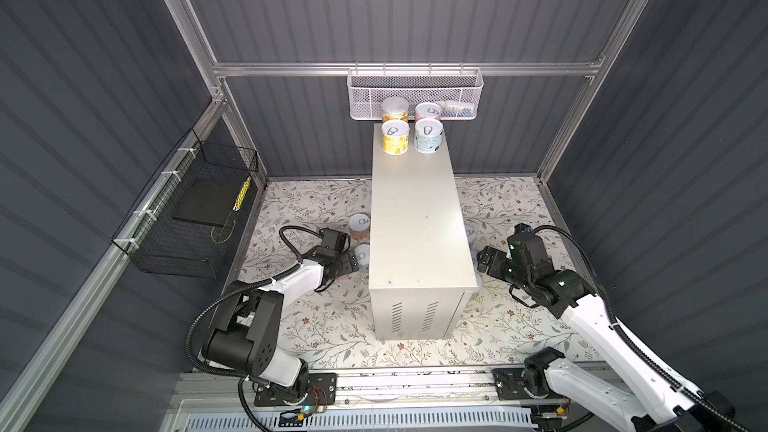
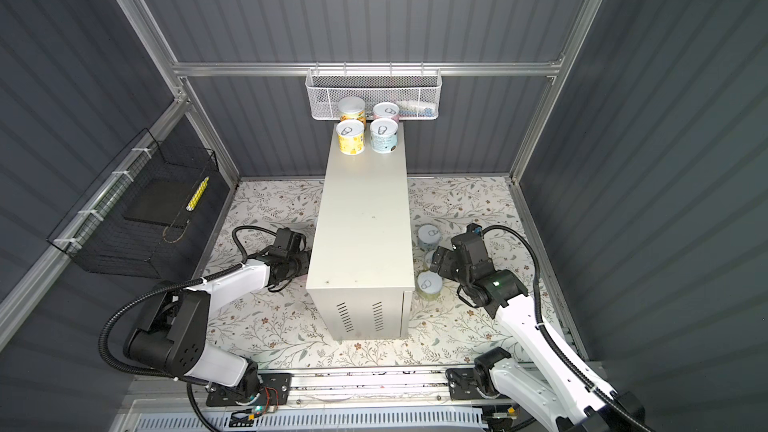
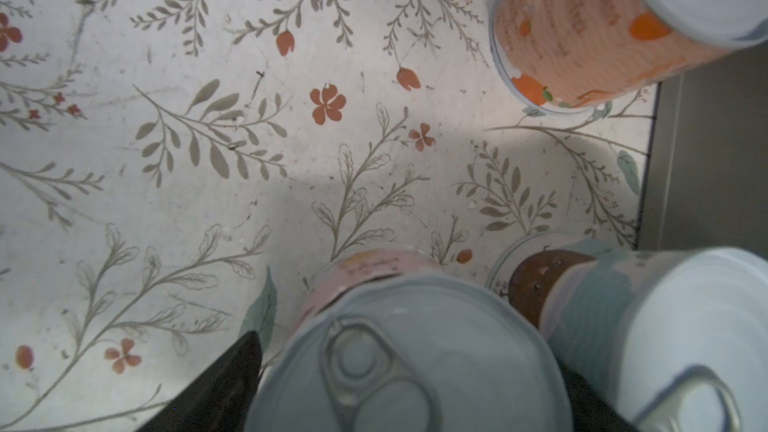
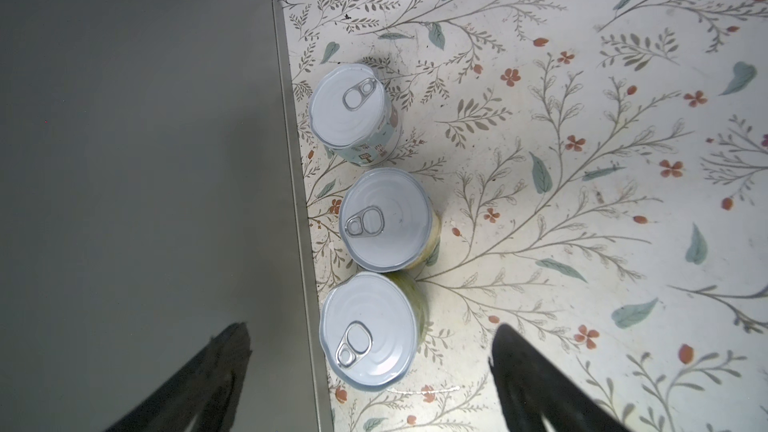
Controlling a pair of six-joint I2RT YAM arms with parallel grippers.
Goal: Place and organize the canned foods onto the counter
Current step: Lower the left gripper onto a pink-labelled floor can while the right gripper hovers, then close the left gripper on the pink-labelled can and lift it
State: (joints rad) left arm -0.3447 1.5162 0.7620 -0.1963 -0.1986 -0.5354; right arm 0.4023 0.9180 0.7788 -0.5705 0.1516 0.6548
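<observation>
Pull-tab lids up, pastel labels outward: a yellow can (image 1: 395,137) and a pale blue can (image 1: 429,135) front the four cans standing upright at the counter's (image 1: 419,222) far end, well beyond both my grippers. My left gripper (image 3: 411,355) stands spread around a pink can (image 3: 365,276) on the floral mat (image 3: 166,160) — whether the fingers press it, I cannot tell. An orange can (image 3: 582,35) stands ahead. My right gripper (image 4: 372,328) hangs wide and empty over a row of three cans (image 4: 384,218) beside the counter.
</observation>
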